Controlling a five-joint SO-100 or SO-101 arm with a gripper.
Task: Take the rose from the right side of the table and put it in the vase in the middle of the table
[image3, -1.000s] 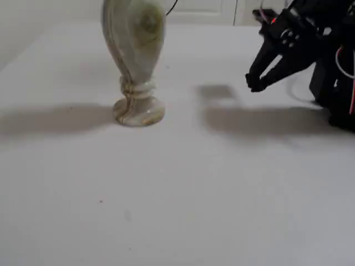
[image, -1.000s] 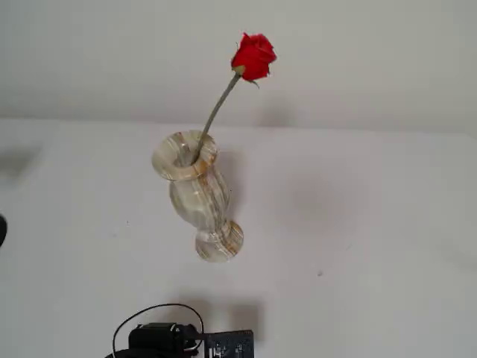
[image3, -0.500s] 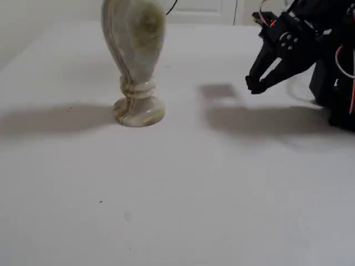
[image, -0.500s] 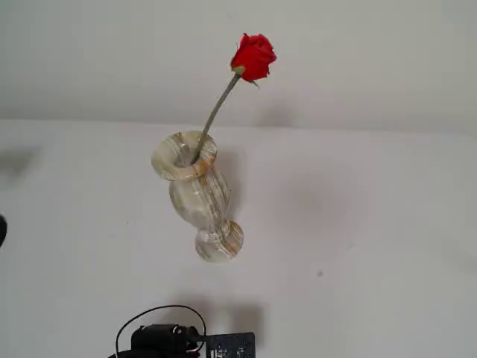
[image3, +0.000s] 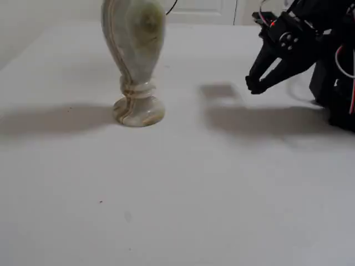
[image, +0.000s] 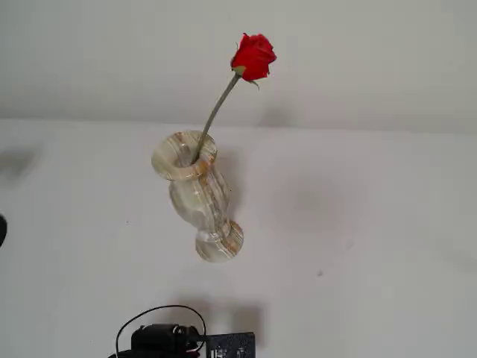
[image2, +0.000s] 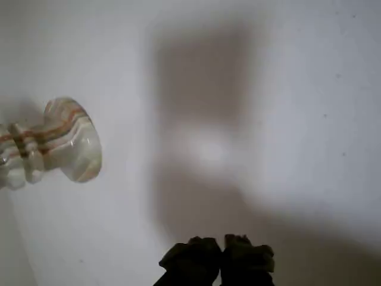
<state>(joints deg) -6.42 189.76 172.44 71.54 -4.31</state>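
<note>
The red rose (image: 253, 57) stands in the marbled vase (image: 195, 190), its thin stem leaning up and to the right out of the flared rim. In a low fixed view the vase (image3: 133, 55) stands upright on the white table (image3: 177, 194), with its top and the rose cut off. My black gripper (image3: 253, 84) hangs shut above the table, well to the right of the vase, holding nothing. In the wrist view the shut gripper (image2: 222, 243) pokes in from the bottom edge, and the vase foot (image2: 68, 140) sits at the left.
The arm's black body with red wires (image3: 333, 66) fills the right edge of the low fixed view. Its base, with a cable loop (image: 175, 339), shows at the bottom of the higher fixed view. A white door or cupboard (image3: 202, 11) stands behind the table.
The gripper has sunk very slightly. The vase and the rose have not moved.
</note>
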